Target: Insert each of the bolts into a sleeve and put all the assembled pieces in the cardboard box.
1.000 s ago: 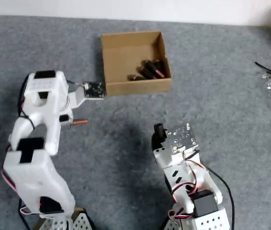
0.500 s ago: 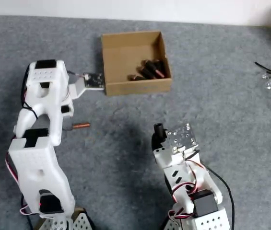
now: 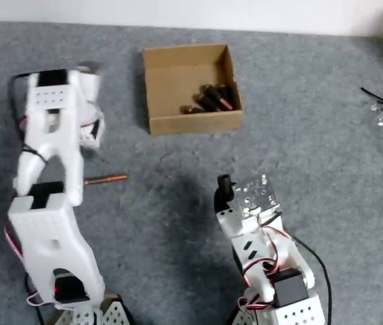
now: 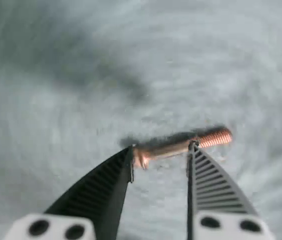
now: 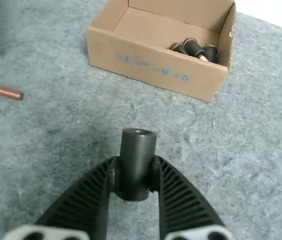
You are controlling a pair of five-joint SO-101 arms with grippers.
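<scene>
**Me:** My left claw [image 4: 160, 150] hangs with its jaws apart over the grey carpet [image 3: 327, 223]. The copper bolt [image 4: 175, 147] lies flat on the pile just past the two tips, and neither tip grips it.

**Partner:** Where was that claw a second ago?

**Me:** Low over the bolt's left end, with my left arm [image 3: 50, 135] reaching that way. Since then the wrist has turned and the claw has risen a little. The bolt was half tucked under the arm then. Now most of its length lies bare, left of the carpet's middle, and it has hardly shifted.

**Partner:** And your other claw?

**Me:** My right claw [image 5: 135, 164] is clamped on the black sleeve [image 5: 137, 142]. The sleeve stands upright between the ribbed jaws with its open end up. Nothing has changed there: the arm has kept its place near the carpet's near edge through all three looks.

**Partner:** What about the box?

**Me:** It sits where it sat, close to the carpet's far edge. The assembled pieces [image 3: 211, 99] lie bunched in its near right corner, the same heap as a second ago.
</scene>
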